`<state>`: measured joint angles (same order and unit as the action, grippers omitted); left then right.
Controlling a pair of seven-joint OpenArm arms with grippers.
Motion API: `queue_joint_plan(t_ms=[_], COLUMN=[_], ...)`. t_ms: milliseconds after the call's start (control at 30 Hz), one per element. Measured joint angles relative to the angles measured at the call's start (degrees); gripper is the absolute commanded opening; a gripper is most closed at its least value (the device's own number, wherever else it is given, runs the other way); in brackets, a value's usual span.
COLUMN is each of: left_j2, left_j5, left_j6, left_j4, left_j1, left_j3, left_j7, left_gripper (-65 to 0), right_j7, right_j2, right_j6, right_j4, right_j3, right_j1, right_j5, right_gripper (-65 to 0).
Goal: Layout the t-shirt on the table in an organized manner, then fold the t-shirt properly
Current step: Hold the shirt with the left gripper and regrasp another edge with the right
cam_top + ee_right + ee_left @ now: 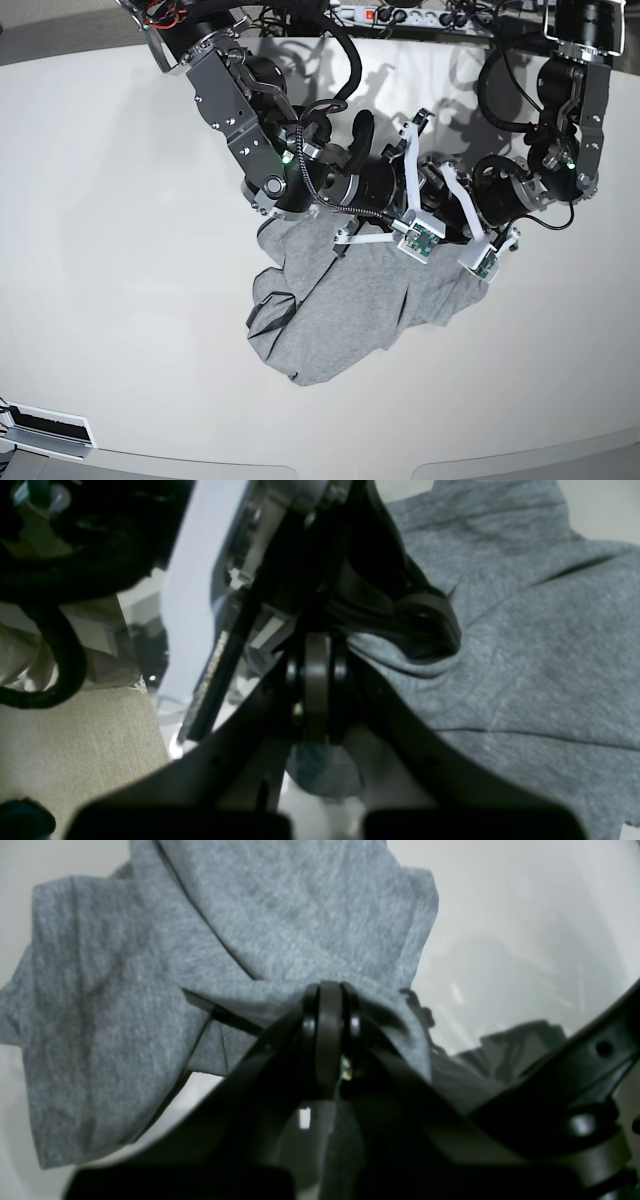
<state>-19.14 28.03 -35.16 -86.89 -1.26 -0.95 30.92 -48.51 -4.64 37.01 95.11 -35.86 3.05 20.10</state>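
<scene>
the heather-grey short-sleeved cotton t-shirt (345, 305) is hanging bunched and creased near the middle of the very large glossy white table (120, 250), its upper edge gathered up under the two black arms and its lower part spreading down toward the near edge. in the base view one rolled, darker hem is curling at the shirt's left side, and the bottom corner is resting on the table.

the left gripper (330, 990) is sitting with its black fingers pressed together on a pinch of grey fabric; in the left wrist view the cloth is fanning out from that pinch in overlapping folds, with the white table showing behind it and a dark part of the other arm (590, 1075) crossing the lower right corner.

the right gripper (316, 652) is just starting to open, its fingers close together on a fold of the same shirt, which is filling the right half of the right wrist view in broad, soft creases. a small wad of grey cloth is showing below the fingers. to the left of that view, a black cable bundle (60, 645) is looping over a beige woven surface (75, 750).

in the base view the two grippers are working close together, just beside each other above the shirt's top edge, the left one on the right side of that view and the right one on its left. no lettering is showing on the visible side of the shirt.
</scene>
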Motion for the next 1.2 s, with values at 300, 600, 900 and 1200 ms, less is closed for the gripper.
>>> queue_joint_plan(t_ms=[300,600,900,1200], left_j2=[-4.87,-11.69,-10.73,-1.49], left_j5=[-2.08,-3.02,1.7,1.09], left_j6=[0.09,0.48,0.24,7.69], left_j4=[-0.26,-0.24,-0.26,8.94], left_j1=[0.13,0.17,0.17,0.2], left_j3=[-0.22,-0.74,-0.5,-0.5], left_j7=[-1.01,0.57,0.57,1.92], left_gripper=[-65.0,-65.0,-51.6,-27.5], right_j7=[1.81,4.13,4.13,2.99], right_j2=[-1.09,-1.68,-0.31,-0.46], right_j6=[1.88,1.4,-3.32,-2.1], right_j4=[1.22,3.72,3.61,3.58], right_j3=[2.23,13.75,22.21,22.47], right_j1=[7.39,8.68,8.46,8.44], right_j5=[3.28,2.62,-4.7,-4.7], right_gripper=[-37.6,-37.6,-37.6,-37.6])
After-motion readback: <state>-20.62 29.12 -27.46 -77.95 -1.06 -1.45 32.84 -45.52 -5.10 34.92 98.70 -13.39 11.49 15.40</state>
